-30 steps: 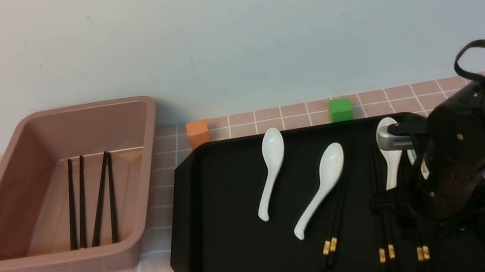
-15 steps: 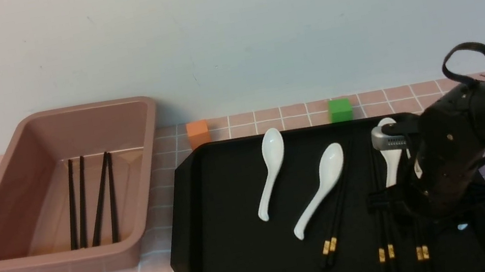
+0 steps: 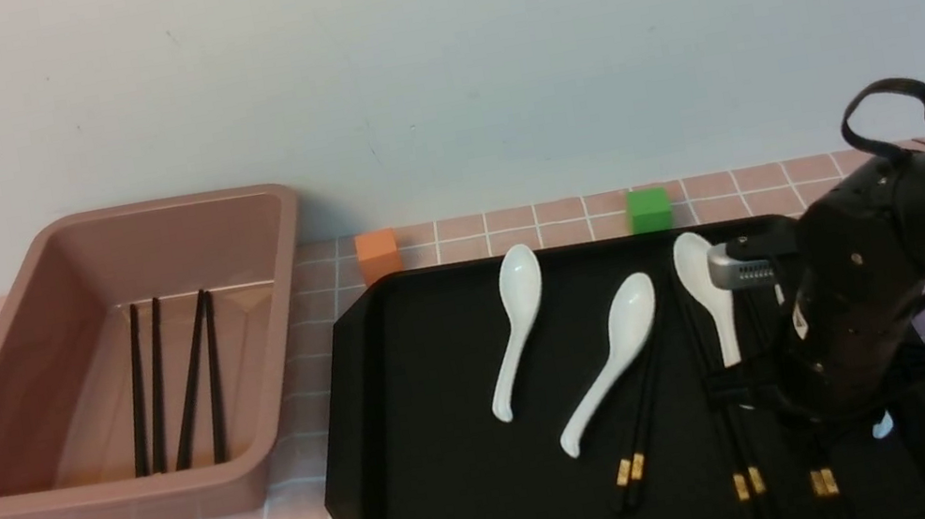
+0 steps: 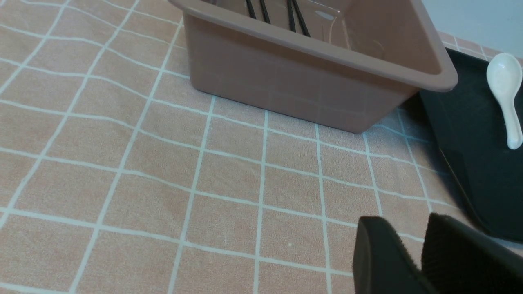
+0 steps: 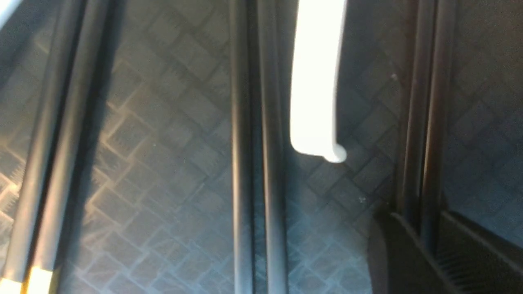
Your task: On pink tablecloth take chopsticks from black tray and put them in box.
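Chopsticks [image 5: 434, 122] lay pinched in right jaws, flat on black tray [image 3: 445, 377], presumably pre-lift; left jaws part open, empty.

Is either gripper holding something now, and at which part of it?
The right gripper is closed on the rightmost pair of chopsticks, at about mid-length. The left gripper holds nothing.

3 pairs of chopsticks [image 5: 257, 163] lie roughly parallel on the diamond-textured tray [image 5: 163, 143]. The gripper [image 5: 423, 232] has its 2 fingers [image 5: 392, 257] pressed against either side of 1 outer pair. A white spoon [image 5: 314, 81] handle ends between that pair and the middle pair. The other outer pair shows a gold band [image 5: 34, 281].
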Action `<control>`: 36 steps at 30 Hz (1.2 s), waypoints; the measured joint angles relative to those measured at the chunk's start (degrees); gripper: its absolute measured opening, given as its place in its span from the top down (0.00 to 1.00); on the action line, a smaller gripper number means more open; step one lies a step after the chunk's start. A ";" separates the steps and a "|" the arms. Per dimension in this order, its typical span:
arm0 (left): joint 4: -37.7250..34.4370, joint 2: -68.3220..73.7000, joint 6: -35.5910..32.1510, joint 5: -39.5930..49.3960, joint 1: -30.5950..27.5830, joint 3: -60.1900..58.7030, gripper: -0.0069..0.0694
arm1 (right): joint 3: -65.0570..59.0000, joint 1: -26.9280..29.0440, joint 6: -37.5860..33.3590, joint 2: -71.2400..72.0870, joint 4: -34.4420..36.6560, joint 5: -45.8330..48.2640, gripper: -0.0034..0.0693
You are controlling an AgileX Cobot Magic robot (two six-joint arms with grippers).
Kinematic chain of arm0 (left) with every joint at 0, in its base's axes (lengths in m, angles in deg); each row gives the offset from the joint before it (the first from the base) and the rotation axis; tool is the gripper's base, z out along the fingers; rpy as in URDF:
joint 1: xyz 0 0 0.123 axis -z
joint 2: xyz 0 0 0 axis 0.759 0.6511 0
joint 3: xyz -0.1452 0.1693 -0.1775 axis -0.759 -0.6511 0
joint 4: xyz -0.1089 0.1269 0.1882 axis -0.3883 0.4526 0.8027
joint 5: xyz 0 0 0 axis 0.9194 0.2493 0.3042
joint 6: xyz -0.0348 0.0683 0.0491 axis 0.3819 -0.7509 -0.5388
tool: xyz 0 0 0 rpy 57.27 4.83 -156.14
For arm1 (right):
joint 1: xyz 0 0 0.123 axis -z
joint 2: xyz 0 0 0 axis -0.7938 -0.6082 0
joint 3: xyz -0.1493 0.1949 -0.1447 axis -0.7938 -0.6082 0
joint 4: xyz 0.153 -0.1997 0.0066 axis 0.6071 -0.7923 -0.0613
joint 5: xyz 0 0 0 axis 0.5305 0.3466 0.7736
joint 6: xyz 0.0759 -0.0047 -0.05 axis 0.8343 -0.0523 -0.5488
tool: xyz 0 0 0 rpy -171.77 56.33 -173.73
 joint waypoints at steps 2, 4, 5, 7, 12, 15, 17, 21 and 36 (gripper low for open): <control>0.00 0.00 0.00 0.00 0.00 0.00 0.67 | 0.00 0.00 -0.46 0.08 0.00 0.19 0.77; 0.00 0.00 0.00 0.00 0.00 0.00 0.67 | 0.00 0.00 -0.69 0.51 -0.29 0.34 0.77; 0.00 0.00 0.00 0.00 0.00 0.00 0.67 | -0.07 0.00 -1.14 0.88 -0.57 1.12 0.77; 0.00 0.00 0.00 0.00 0.00 0.00 0.67 | -0.19 0.00 -1.53 1.24 -0.73 1.62 0.77; 0.00 0.00 0.00 0.00 0.00 0.00 0.67 | -1.50 0.00 -4.60 6.64 -0.66 7.96 0.77; 0.00 0.00 0.00 0.00 0.00 0.00 0.67 | -1.68 0.00 -5.39 10.85 -0.66 9.77 0.77; 0.00 0.00 0.00 0.00 0.00 0.00 0.67 | -1.68 0.00 -5.44 13.13 -0.66 9.99 0.77; 0.00 0.00 0.00 0.00 0.00 0.00 0.67 | -1.68 -0.63 -5.81 19.70 -0.40 10.25 0.77; 0.00 0.00 0.00 0.00 0.00 0.00 0.66 | 18.97 -19.10 -11.30 12.72 6.79 2.80 0.77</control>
